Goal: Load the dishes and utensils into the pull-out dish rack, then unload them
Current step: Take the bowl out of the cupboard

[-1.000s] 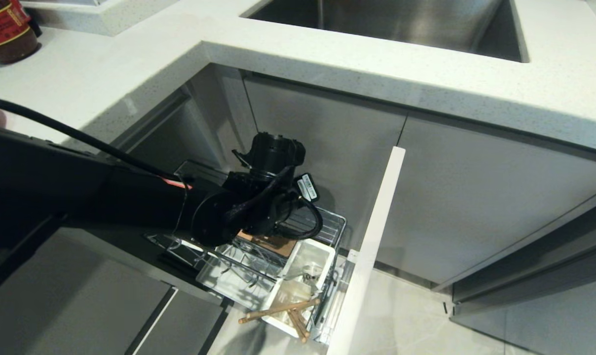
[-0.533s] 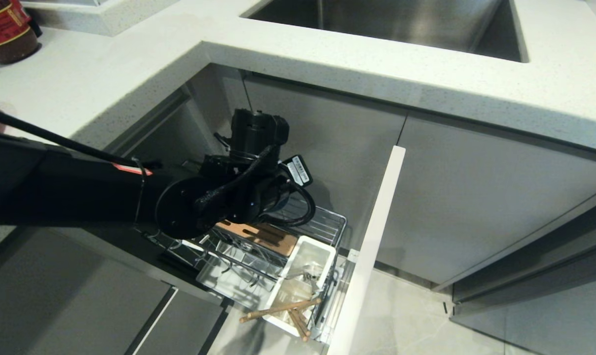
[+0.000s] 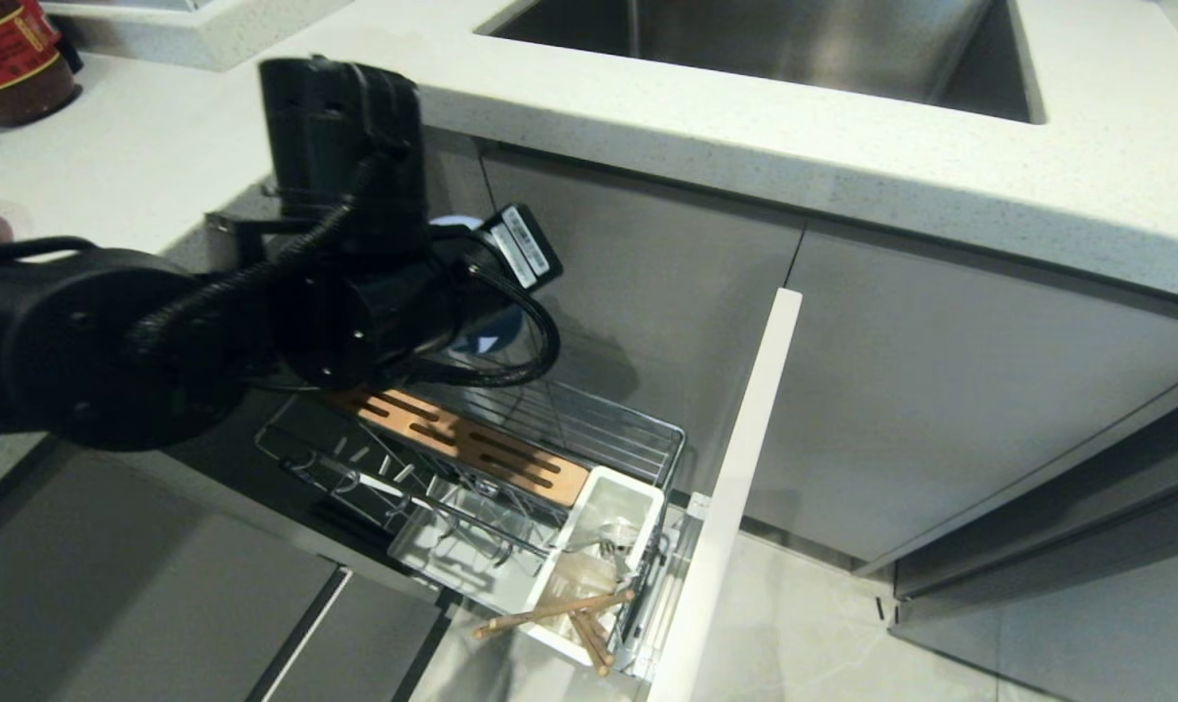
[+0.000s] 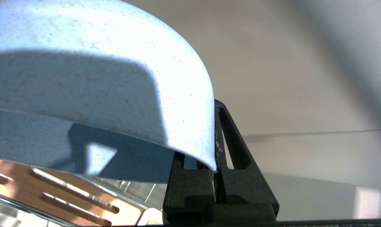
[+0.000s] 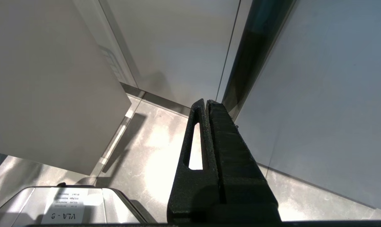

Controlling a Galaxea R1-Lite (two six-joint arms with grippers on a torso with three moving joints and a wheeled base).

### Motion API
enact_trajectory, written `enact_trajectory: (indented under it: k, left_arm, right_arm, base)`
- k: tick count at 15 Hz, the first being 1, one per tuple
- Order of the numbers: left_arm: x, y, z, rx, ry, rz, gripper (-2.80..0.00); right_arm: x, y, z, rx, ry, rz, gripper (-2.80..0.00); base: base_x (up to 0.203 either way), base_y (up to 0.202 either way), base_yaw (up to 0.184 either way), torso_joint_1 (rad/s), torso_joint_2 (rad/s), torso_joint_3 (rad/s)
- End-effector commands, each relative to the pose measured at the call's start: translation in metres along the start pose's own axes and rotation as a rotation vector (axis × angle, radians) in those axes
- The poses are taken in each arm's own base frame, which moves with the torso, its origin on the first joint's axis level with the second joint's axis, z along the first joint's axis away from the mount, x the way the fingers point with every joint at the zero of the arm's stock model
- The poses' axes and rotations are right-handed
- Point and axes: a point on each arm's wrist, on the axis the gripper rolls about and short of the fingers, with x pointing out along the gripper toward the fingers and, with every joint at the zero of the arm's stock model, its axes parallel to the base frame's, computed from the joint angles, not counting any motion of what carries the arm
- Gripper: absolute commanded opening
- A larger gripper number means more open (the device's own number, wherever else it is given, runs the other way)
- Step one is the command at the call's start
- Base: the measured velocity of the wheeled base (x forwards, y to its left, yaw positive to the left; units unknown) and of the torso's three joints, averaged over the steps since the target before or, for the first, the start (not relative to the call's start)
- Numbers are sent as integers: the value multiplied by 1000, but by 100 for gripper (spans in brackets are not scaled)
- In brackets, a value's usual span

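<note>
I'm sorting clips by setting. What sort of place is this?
Most likely a home kitchen: a steel sink set in a pale speckled countertop, and a pull-out dish rack below it.

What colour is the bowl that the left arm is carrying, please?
Pale blue with fine speckles, best seen in the left wrist view: bowl.

Left gripper [image 4: 215, 157] risen from rack [image 3: 589, 429], pale blue bowl [image 4: 92, 88] lifted clear
</note>
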Motion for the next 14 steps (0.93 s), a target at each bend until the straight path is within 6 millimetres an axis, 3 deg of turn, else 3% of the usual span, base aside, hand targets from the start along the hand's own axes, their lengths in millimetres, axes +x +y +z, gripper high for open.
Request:
enact_trajectory:
  k: [1, 8, 14]
  left_arm:
    - [-40, -1, 35, -41, -96, -53, -280]
    - [-148, 18, 102, -28, -342, -156, -280]
    - [-183, 49, 137, 67, -546, -50, -280]
  right_arm:
    - [0, 0, 0, 0, 0, -2, -280]
    - [0, 0, 0, -2, 0, 0, -280]
    - [0, 0, 0, -1, 0, -2, -280]
  base:
    - [0, 0, 0, 0, 0, 0]
    - [0, 0, 0, 0, 0, 0]
    - [0, 0, 0, 0, 0, 0]
